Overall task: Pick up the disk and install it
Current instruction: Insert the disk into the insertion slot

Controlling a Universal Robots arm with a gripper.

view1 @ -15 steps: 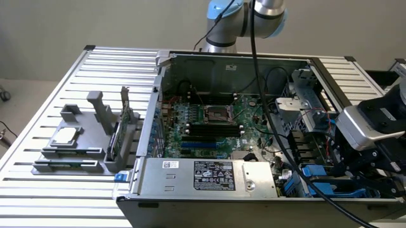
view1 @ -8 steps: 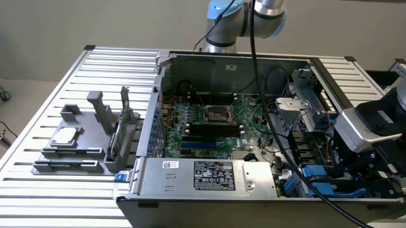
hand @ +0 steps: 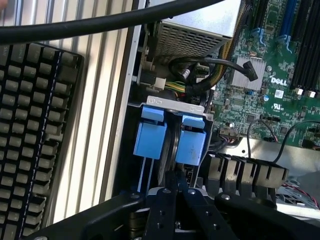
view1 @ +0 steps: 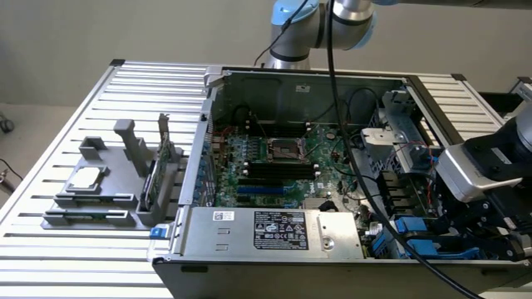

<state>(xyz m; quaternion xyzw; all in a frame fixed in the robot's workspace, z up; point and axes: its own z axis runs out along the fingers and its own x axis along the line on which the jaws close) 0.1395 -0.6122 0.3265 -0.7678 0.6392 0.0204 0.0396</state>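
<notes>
The disk (hand: 172, 137) stands on edge in the drive bay at the corner of the open computer case. Its two bright blue carrier tabs face the wrist camera, and its metal body is mostly hidden in the bay. My gripper (hand: 177, 184) is shut, with its black fingertips pressed together at the carrier's end, between and just below the two blue tabs. I see nothing held between the fingers. In the exterior view the gripper (view1: 462, 232) hangs over the case's near corner on the exterior view's right, beside the blue disk (view1: 420, 240) carrier.
The grey power supply box (view1: 275, 232) with a sticker sits beside the bay, with the motherboard (view1: 283, 163) behind it. A thick black cable (hand: 100, 22) crosses overhead. A black keyboard (hand: 35, 140) lies outside the case wall. A grey fixture holding a processor chip (view1: 86, 179) sits on the slatted table (view1: 75, 261).
</notes>
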